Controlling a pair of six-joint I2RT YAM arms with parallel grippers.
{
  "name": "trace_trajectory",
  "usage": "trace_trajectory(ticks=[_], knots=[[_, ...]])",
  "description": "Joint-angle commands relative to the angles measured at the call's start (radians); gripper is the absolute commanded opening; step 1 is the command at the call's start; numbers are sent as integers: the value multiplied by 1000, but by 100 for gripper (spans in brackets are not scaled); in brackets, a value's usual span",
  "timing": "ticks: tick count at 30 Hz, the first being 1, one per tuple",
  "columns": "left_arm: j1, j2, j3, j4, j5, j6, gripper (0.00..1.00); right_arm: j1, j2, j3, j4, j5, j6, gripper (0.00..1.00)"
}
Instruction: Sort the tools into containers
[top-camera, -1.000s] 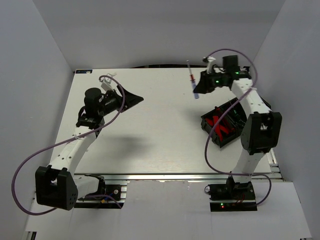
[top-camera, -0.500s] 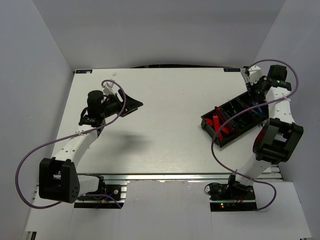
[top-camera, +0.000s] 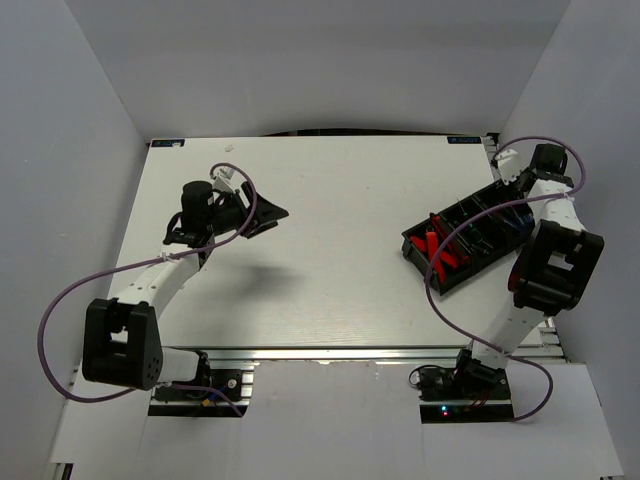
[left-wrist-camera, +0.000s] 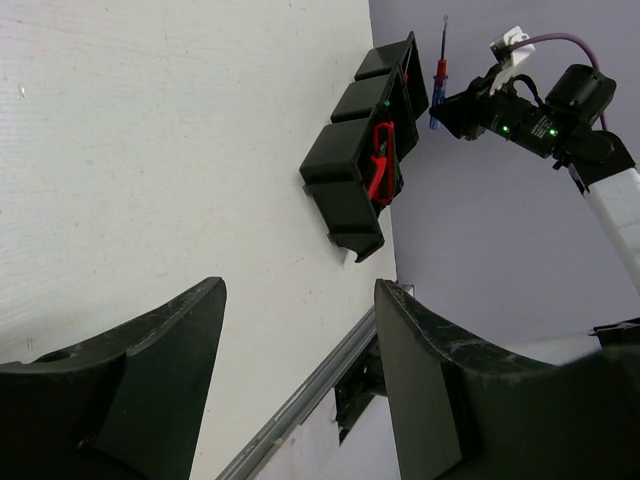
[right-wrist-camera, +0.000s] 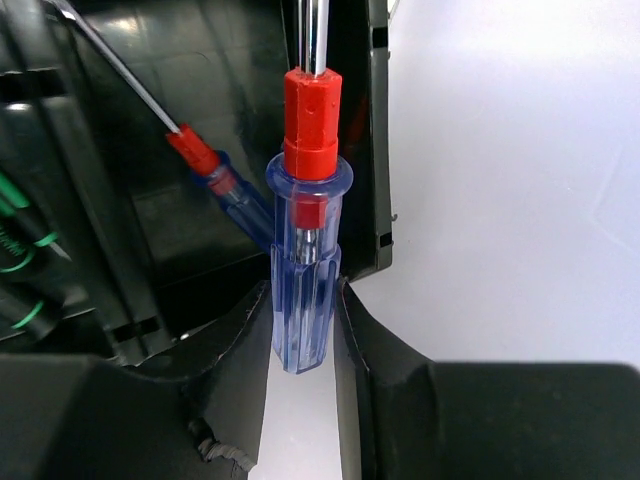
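My right gripper (right-wrist-camera: 303, 335) is shut on a clear blue-and-red screwdriver (right-wrist-camera: 303, 280) and holds it over the far end of the black bins; it also shows in the top view (top-camera: 512, 182). Another blue-and-red screwdriver (right-wrist-camera: 212, 178) lies in the bin under it (right-wrist-camera: 375, 150), with black-green handles (right-wrist-camera: 22, 250) to the left. Red-handled pliers (top-camera: 442, 250) lie in the nearer bin (top-camera: 414, 243). My left gripper (top-camera: 272, 218) is open and empty, left of the table's middle. In the left wrist view its jaws stand wide apart (left-wrist-camera: 300, 380), with the bins (left-wrist-camera: 345, 150) and the held screwdriver (left-wrist-camera: 437, 85) beyond.
The bins stand side by side at an angle near the table's right edge (top-camera: 545, 320). Grey walls (top-camera: 90, 150) close in the left, right and back. A metal rail (top-camera: 350, 350) runs along the near edge.
My right gripper has carried the screwdriver from the far middle of the table rightward to over the far end of the bins. My left gripper has shifted slightly.
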Motion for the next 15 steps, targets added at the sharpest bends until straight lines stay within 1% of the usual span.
trace_trajectory(ticks=[1, 3, 5, 7, 9, 10, 11, 12, 15], knots=[[4, -22, 28, -4, 13, 15, 72, -7, 11, -16, 78, 22, -19, 14], [4, -34, 14, -10, 8, 16, 72, -7, 25, -15, 78, 15, -16, 21], [3, -53, 6, -22, -1, 19, 72, -7, 30, 3, 69, -4, -7, 40], [4, -72, 2, -30, -9, 24, 72, -7, 19, 17, 47, -28, -2, 54], [4, -83, -7, -32, -12, 26, 72, -7, 2, 22, 35, -53, 5, 62], [4, -89, -10, -32, -15, 26, 72, -7, -13, 24, 27, -82, 5, 71], [6, -99, -15, -32, -16, 24, 72, -7, -21, 25, 23, -103, 7, 85], [6, -103, -17, -30, -18, 21, 72, -5, -28, 30, 7, -113, 13, 90], [6, -122, -21, -27, -21, 21, 72, -4, -48, 56, -26, -145, 25, 89]])
